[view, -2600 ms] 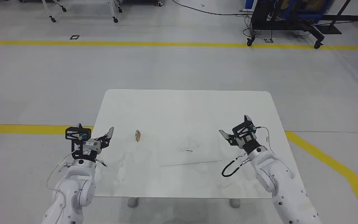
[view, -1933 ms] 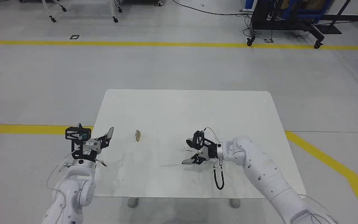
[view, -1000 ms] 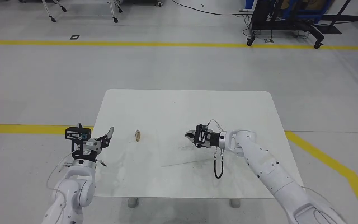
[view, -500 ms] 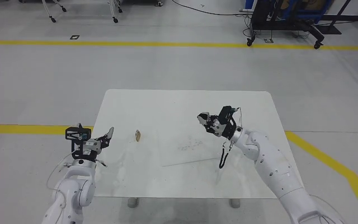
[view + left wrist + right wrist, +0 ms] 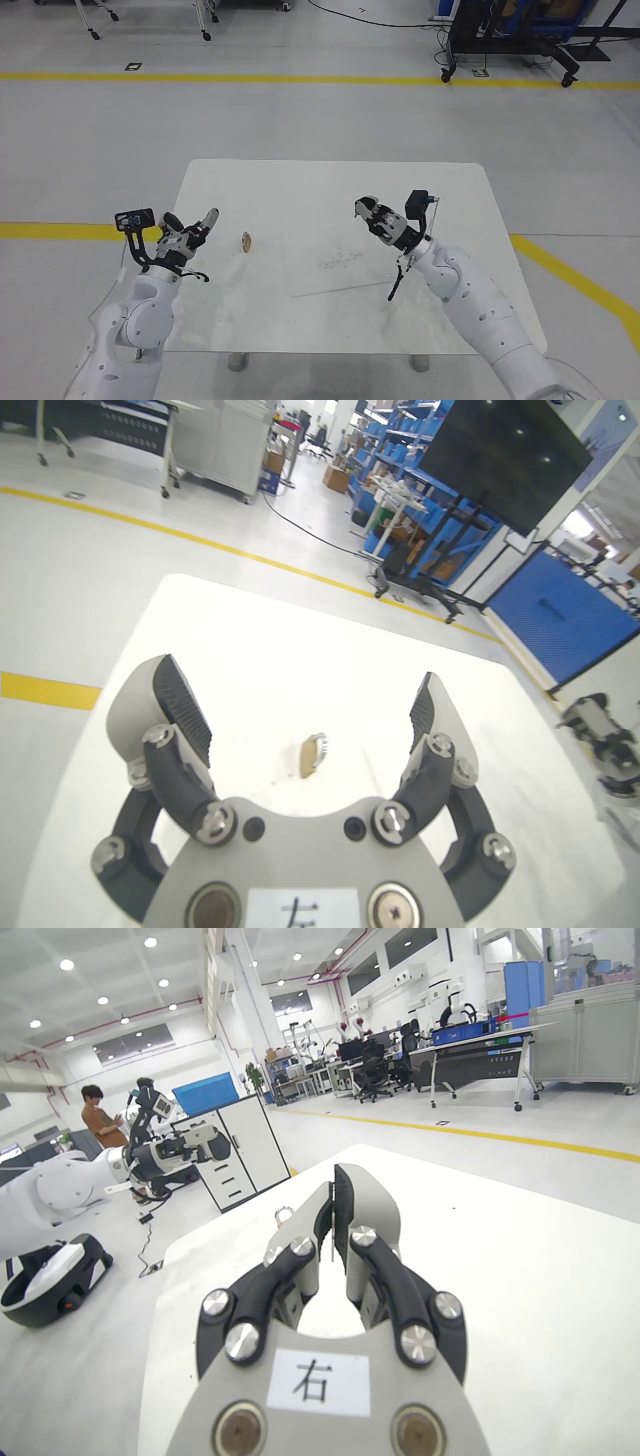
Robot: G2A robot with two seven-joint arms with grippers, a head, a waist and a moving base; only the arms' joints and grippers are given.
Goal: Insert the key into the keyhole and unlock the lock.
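Top view: lock (image 5: 246,241) nearer left hand (image 5: 190,226)
Lock lies on desk (image 5: 300,190) just ahead of the wide-open left hand; right hand (image 5: 364,208), pinched on what looks like the thin key (image 5: 331,1245), sits well apart to its right.

This is a robotics lab in a large industrial hall. Yellow floor lines (image 5: 300,77) mark lanes across a pale polished floor around the white tabletop (image 5: 300,190). Blue shelving racks (image 5: 395,465) hold boxes beside a large dark screen (image 5: 500,465) on a wheeled stand. Farther off are desks with office chairs (image 5: 380,1063), white robot arms (image 5: 450,998), a white cabinet (image 5: 240,1153) and ceiling lights (image 5: 102,1000) set high overhead.
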